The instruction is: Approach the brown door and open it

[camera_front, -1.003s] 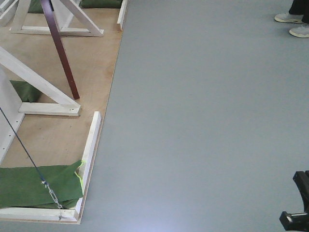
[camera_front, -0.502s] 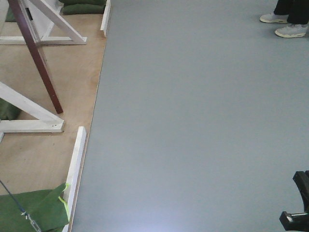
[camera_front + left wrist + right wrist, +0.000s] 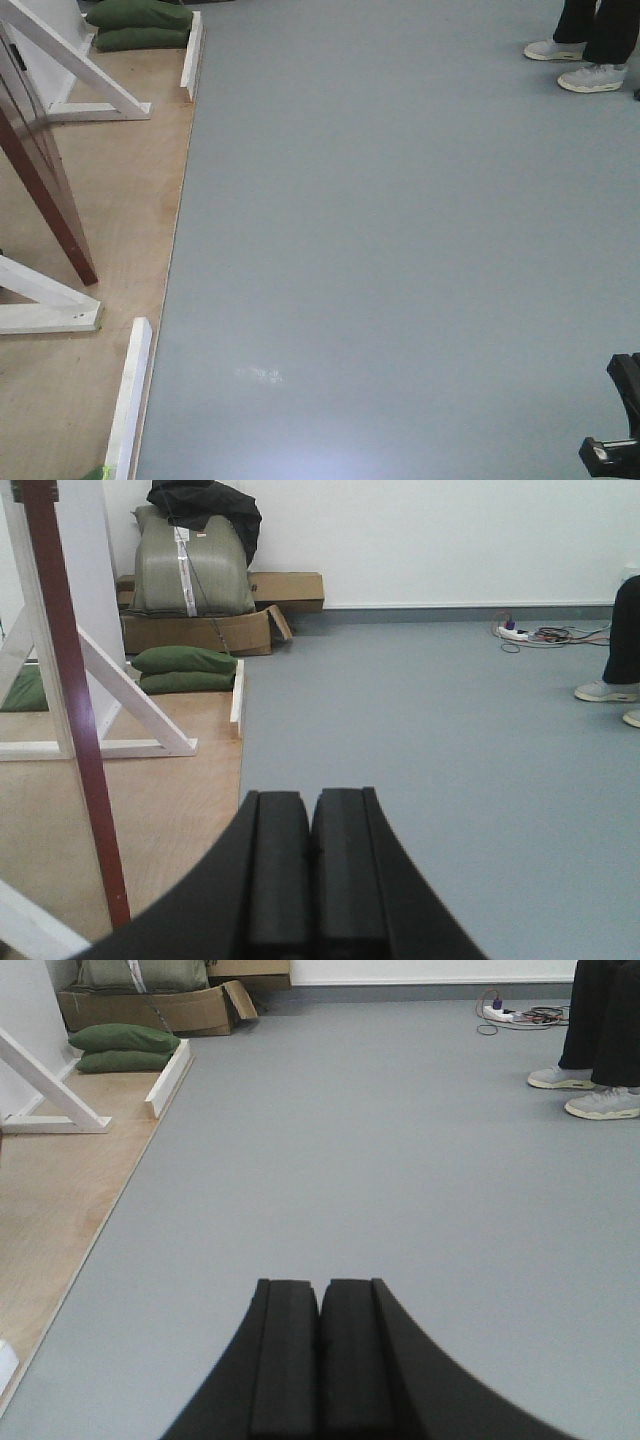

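Front view: one brown door (image 3: 45, 190), edge-on at far left, foot on plywood platform (image 3: 120, 200). Two green sandbags (image 3: 140, 25) stacked top left; two pale shoes (image 3: 590, 77) top right.
Left wrist: one open cardboard box (image 3: 195, 632) holding one grey-green case (image 3: 190, 570). Left tool (image 3: 310, 870) pressed together, level, door close on its left.
Right wrist: right tool (image 3: 320, 1350) pressed together, over grey floor (image 3: 350, 1140).

No legible text, label, brand, number or sign is showing in any view. The cardboard boxes (image 3: 290, 588) at the far left wall are showing plain brown faces (any print is too small to tell). The pale strap (image 3: 182, 565) on the grey-green case (image 3: 215, 575) is carrying marks too blurred to read.
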{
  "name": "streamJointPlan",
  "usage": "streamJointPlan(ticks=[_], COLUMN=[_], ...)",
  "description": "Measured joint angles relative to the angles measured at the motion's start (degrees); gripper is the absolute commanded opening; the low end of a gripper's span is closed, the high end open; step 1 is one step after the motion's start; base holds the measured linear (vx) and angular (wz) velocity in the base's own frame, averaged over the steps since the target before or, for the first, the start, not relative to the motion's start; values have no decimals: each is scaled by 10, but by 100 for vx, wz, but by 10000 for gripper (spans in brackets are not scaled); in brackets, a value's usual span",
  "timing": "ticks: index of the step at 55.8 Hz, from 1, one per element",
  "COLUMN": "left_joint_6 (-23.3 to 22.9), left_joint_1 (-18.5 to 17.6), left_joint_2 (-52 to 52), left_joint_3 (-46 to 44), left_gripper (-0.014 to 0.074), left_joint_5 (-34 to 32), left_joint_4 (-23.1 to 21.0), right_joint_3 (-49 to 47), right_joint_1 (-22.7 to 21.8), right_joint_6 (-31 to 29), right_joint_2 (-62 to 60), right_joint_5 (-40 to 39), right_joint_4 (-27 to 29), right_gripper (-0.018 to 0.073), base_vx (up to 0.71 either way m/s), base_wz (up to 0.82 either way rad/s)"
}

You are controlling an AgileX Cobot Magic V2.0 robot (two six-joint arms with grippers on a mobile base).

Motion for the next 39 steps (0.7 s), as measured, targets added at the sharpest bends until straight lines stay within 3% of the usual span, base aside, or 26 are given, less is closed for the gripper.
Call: streamJointPlan(ticks=[39], left_joint_6=[0], left_joint_1=[0], left_joint_2=[0], left_joint_3=[0], left_gripper=[-6], left_joint_5=[0], left_joint_4=[0], right_joint_3=[0], right_joint_1=[0], right_joint_6=[0], right_joint_2=[0], right_joint_5=[0], right_joint_4=[0], right_gripper=[0], base_vx=[44], base_wz=[11])
